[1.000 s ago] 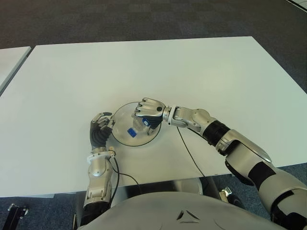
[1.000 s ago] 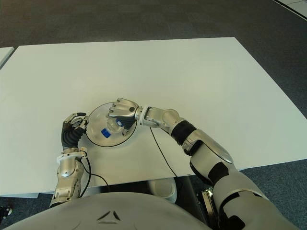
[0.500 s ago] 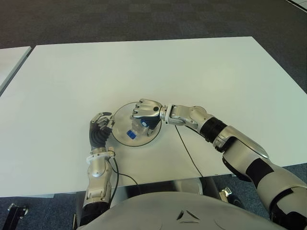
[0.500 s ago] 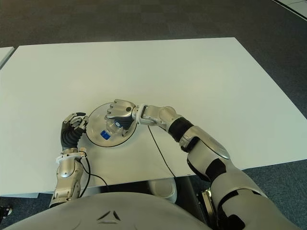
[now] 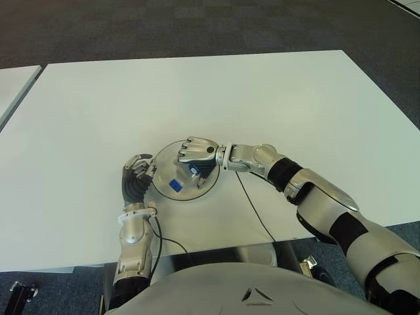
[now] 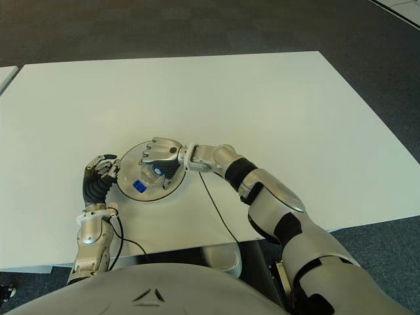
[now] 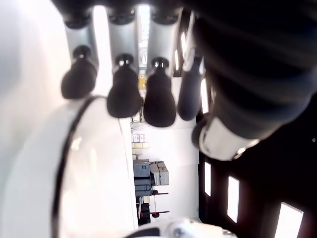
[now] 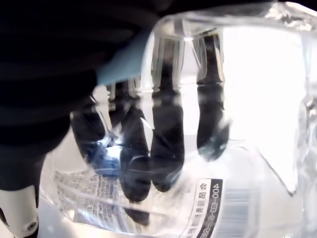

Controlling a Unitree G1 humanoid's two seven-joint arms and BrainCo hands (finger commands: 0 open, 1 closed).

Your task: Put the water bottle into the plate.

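Right hand (image 5: 197, 153) farther left over plate (image 5: 164, 161), fingers wrapped around water bottle (image 5: 182, 178)

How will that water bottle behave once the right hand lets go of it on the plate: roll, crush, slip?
The water bottle lies tilted on its side in the right hand over the plate, so being round it may roll on release. Its clear thin wall looks likely to dent under a hard squeeze. The glossy plastic could be slippery.

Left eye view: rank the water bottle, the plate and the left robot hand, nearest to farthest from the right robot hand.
1. Water bottle, grasped in the right robot hand.
2. Plate, directly under it.
3. Left robot hand, just past the plate's left rim.
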